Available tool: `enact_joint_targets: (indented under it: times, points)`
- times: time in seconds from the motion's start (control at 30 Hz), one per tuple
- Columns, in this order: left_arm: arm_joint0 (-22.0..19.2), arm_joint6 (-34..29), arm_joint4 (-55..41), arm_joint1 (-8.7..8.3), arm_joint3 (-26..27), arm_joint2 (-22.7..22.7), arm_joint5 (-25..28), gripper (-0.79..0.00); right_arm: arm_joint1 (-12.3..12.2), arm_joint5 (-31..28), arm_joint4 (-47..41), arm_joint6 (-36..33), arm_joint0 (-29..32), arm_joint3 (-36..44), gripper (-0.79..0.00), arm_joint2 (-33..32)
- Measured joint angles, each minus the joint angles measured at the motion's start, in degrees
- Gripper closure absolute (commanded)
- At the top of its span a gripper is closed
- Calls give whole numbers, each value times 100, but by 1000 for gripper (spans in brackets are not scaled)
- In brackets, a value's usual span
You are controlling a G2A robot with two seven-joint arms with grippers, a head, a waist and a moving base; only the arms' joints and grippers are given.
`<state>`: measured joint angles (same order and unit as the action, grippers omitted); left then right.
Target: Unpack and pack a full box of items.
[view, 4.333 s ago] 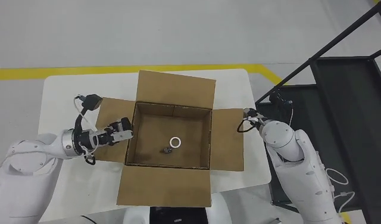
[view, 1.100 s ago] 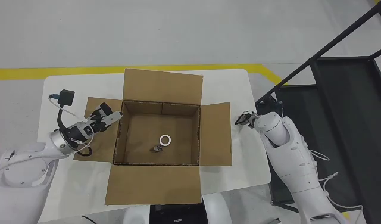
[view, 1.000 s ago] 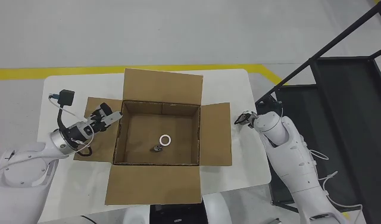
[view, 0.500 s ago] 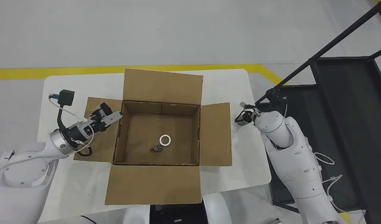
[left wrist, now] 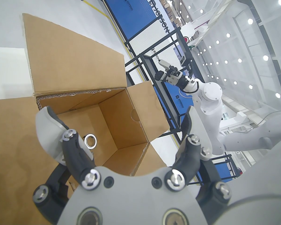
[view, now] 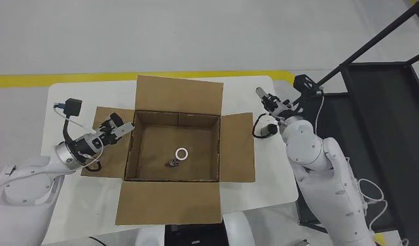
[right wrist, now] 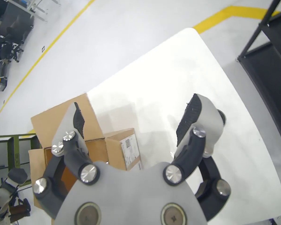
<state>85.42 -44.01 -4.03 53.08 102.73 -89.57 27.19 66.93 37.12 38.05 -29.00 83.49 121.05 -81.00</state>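
Note:
An open cardboard box (view: 178,123) stands mid-table with all flaps folded out. On its floor lie a white ring (view: 182,154) and a small dark item (view: 172,161). My left gripper (view: 116,127) hovers open over the left flap, empty. From the left wrist, the gripper (left wrist: 121,122) points across the box at the ring (left wrist: 90,140). My right gripper (view: 267,99) is raised above the table beside the right flap's far corner, open and empty. In the right wrist view, the gripper (right wrist: 135,115) looks down on the white table (right wrist: 177,71) and the box (right wrist: 121,146).
A black metal rack (view: 383,115) stands just off the table's right edge, close to my right arm. A yellow floor line (view: 65,80) runs behind the table. Bare tabletop (view: 85,95) lies at the far left corner.
The box shifted left with my left gripper about four seconds ago. In the last second my right gripper rose from the table's right edge and swung toward the far side. The left arm stays still.

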Motion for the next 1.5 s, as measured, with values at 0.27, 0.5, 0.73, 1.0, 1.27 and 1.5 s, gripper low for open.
enact_joint_targets:
  times: [0.27, 0.5, 0.73, 1.0, 1.27, 1.5]
  points:
    - [0, 0, 0, 0, 0, 0, 0, -785, 68, -853, -71, -267, -534, 197, -785, 836]
    - [0, 0, 0, 0, 0, 0, 0, -785, 167, -1536, -519, -1103, -1229, -225, -785, 1718]
    - [0, 0, 0, 0, 0, 0, 0, -785, 264, -1662, -536, -1780, -1680, -619, -785, 2521]
    - [0, 0, 0, 0, 0, 0, 0, -785, 298, -1728, -506, -2028, -1853, -788, -785, 2767]
    - [-179, 103, 181, 39, -49, 334, -248, -785, 298, -1728, -506, -2027, -1853, -788, -785, 2767]
    - [-177, 292, 136, 36, -199, 162, -192, -785, 298, -1728, -506, -2027, -1853, -788, -785, 2767]
